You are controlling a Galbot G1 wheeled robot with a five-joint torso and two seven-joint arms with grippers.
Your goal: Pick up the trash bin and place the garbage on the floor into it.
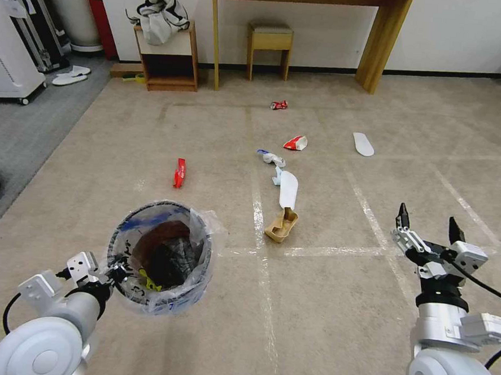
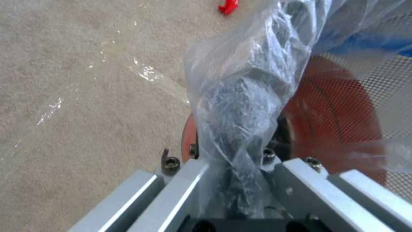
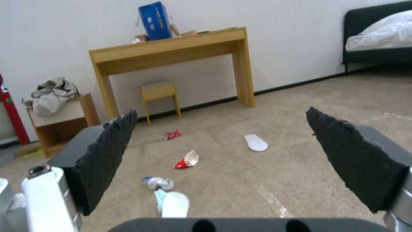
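Presently, left hand (image 1: 122, 274) pinching one trash bin (image 1: 161, 255) rim, right hand (image 1: 427, 222) spread, two insoles (image 1: 288, 188), one can (image 1: 279, 105)

The left gripper (image 1: 122, 274) holds the rim of the small round grey mesh trash bin (image 1: 161, 258) lined with crinkled clear plastic, above the beige carpeted floor (image 1: 322, 305). The right gripper (image 1: 427, 224) hovers with jaws spread. A tan paper carton (image 1: 281, 225) touches a long white insole (image 1: 288, 188).

We see the small round grey mesh bag-lined trash bin (image 1: 164, 258) upright, with insoles, cup, can, wrapper and carton garbage (image 1: 288, 190) scattered across the beige taped carpet floor (image 1: 322, 305).
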